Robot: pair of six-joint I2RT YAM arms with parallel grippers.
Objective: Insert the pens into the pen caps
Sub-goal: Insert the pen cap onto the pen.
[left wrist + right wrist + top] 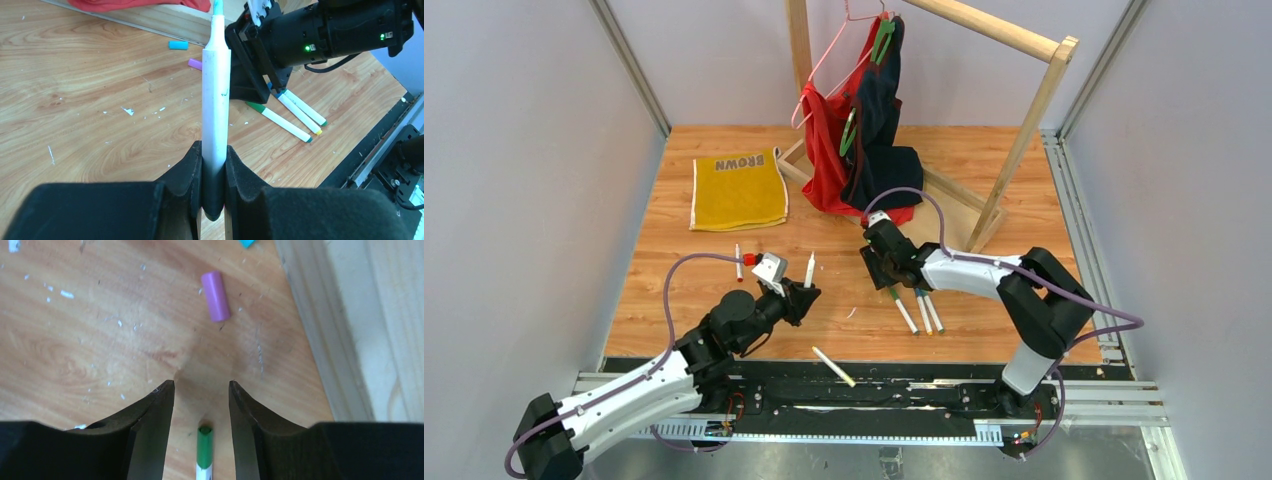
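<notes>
I look down on a wood-grain counter (694,300) boxed in by plain grey walls (524,150) at the left, right and back. A wooden rack (1024,120) stands at the back right, hung with red and dark clothes (864,150). A yellow towel (738,190) lies flat to the left of the rack. White flecks dot the wood in front of the rack's base. The widest bare stretch lies left of the rack, nearer me than the towel.

My left fingers (187,170) are clenched on the lower end of a white pen (216,100), holding it upright in front and to the left of the rack. My right fingers (155,415) are spread and grip nothing, low over the counter just before the rack's base. A purple cap (215,295) lies between them and the base, and a teal cap (178,45) lies closer to it. A green-ended pen (204,440) lies under their gap, with two more pens (299,113) beside it. Farthest from the rack, a stray pen (834,366) crosses the counter's near edge onto a black rail (904,385).
</notes>
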